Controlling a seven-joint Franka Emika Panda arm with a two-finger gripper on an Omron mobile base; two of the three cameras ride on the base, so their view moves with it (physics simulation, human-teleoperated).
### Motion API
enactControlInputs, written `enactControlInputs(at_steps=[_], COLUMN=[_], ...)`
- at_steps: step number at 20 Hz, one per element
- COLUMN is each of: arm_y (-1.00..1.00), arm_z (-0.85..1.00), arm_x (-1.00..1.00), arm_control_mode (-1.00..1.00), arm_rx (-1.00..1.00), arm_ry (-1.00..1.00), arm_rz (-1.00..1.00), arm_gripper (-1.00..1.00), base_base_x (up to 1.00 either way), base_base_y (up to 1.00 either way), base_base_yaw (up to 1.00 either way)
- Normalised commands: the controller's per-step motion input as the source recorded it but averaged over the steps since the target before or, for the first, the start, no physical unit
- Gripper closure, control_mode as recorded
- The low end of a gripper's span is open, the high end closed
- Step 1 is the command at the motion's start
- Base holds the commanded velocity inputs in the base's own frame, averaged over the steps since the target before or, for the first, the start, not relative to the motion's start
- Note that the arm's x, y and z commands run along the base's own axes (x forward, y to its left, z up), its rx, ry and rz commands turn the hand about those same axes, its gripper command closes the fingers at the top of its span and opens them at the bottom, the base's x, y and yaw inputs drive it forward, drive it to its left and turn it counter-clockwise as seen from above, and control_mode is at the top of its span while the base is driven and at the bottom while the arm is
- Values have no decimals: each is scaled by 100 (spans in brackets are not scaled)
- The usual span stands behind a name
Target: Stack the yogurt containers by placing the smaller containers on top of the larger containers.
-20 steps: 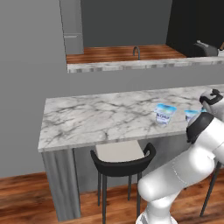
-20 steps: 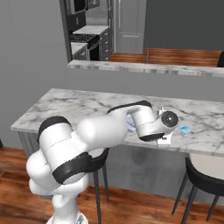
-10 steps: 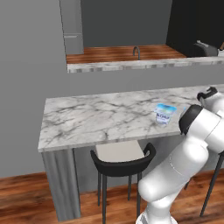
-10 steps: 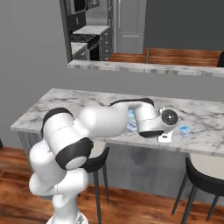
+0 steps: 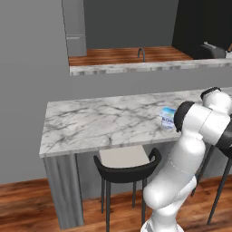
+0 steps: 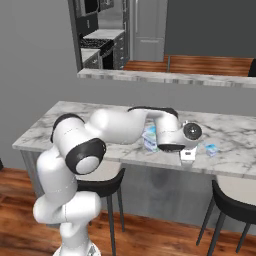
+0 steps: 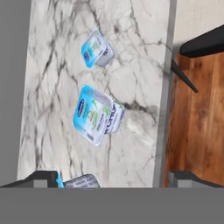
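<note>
The claw (image 6: 188,156) hangs over the front strip of the marble bench (image 6: 70,120), pointing down at its top. Its jaws stand wide apart with nothing between them; in the hand view the two dark fingertips (image 7: 39,178) sit at opposite bottom corners of the picture, with bench surface and floor between.

Directly below the claw, in the hand view, stands the larger yogurt container (image 7: 97,114), a whitish tub with a light-blue lid and printing on its side. It rests on the bench near the front edge, apart from both fingertips. In the right base view it shows as a pale blue tub (image 6: 150,137), partly covered by the robot's forearm.

The smaller yogurt container (image 7: 97,49) stands farther along the bench, well apart from the larger one and not touching it. In the right base view it lies just beyond the claw (image 6: 212,149), near the front edge.

A third tub edge (image 7: 78,181) shows at the bottom of the hand view, cut off by the frame; its size cannot be told.

Black bar stools with pale seats (image 5: 124,159) stand under the bench overhang on the wood floor (image 5: 27,204). Behind the bench rises a second counter (image 5: 149,67) with a faucet (image 5: 141,54).
</note>
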Motion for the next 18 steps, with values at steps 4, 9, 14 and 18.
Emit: enactControlInputs(at_steps=[4, 9, 14, 18], arm_y=[-19, -20, -20, -9], arm_z=[-16, -16, -11, -6], arm_x=[10, 11, 19, 30], arm_control_mode=[-100, -100, -100, -100], arm_rx=[0, 0, 0, 0], arm_ry=[1, 0, 0, 0], arm_rz=[0, 0, 0, 0], arm_gripper=[-100, -100, -100, -100], base_base_x=[0, 0, 0, 0], base_base_y=[0, 0, 0, 0], base_base_yaw=[0, 0, 0, 0])
